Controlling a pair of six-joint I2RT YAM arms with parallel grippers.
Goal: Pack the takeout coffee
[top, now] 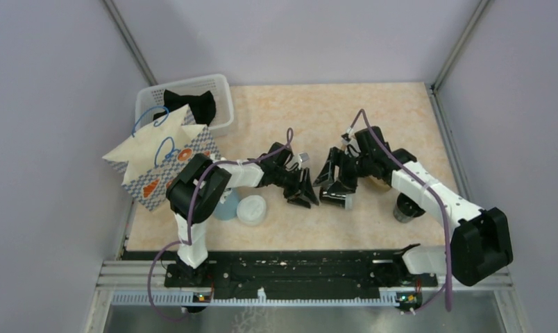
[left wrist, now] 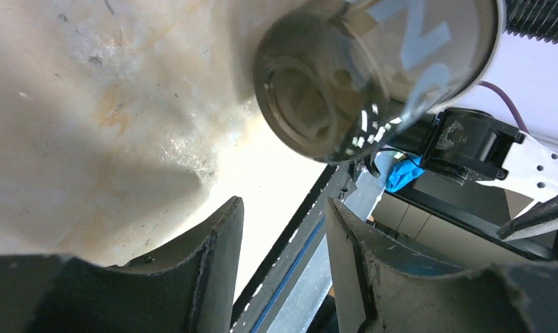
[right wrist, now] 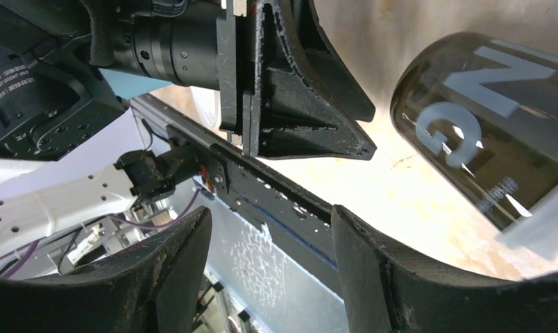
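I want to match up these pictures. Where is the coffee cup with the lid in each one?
Top external: the takeout coffee is just below the middle.
Left wrist: takeout coffee at top right, its bottom toward us.
Right wrist: takeout coffee at the right edge, letters showing.
Shared landmark: the black rail along the table's near edge.

Dk brown lidded coffee cup (right wrist: 481,125), lying sideways.

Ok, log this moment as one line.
left claw: open, empty | right claw: open, empty | takeout coffee: ungripped, near both claws | stage: pre-grasp
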